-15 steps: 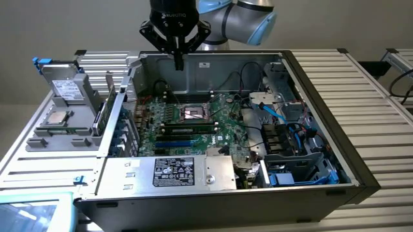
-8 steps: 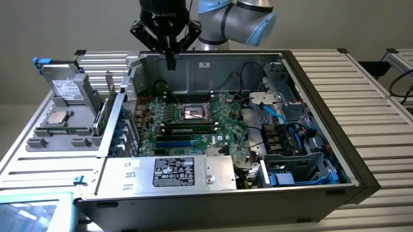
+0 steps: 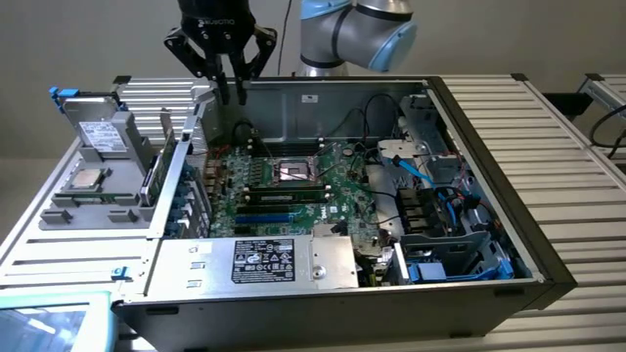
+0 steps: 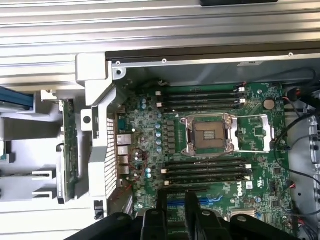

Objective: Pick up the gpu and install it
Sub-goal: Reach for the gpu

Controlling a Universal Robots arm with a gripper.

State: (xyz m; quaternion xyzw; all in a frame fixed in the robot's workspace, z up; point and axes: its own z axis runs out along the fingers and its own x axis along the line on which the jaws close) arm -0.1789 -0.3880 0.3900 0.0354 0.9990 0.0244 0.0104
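Observation:
The gpu (image 3: 160, 170) stands on edge in a slot of the grey fixture just outside the case wall on the exterior view's left. In the wrist view the gpu (image 4: 67, 150) is a thin green strip seen edge-on. My gripper (image 3: 233, 94) hangs above the case's rear corner, higher than the gpu and apart from it. In the wrist view my gripper (image 4: 178, 197) hovers over the motherboard (image 4: 220, 100). Its fingers stand slightly apart, open, with nothing between them. The green motherboard (image 3: 338, 187) lies flat inside the open computer case (image 3: 489, 125).
Memory sticks (image 4: 205, 92) flank the empty CPU socket (image 4: 207, 134). A power supply (image 3: 254, 260) fills the case's near end, with blue cables and drive bays (image 3: 440, 213) toward the exterior view's right. The fixture also holds a hard drive (image 3: 98, 136) and a CPU chip (image 3: 88, 178).

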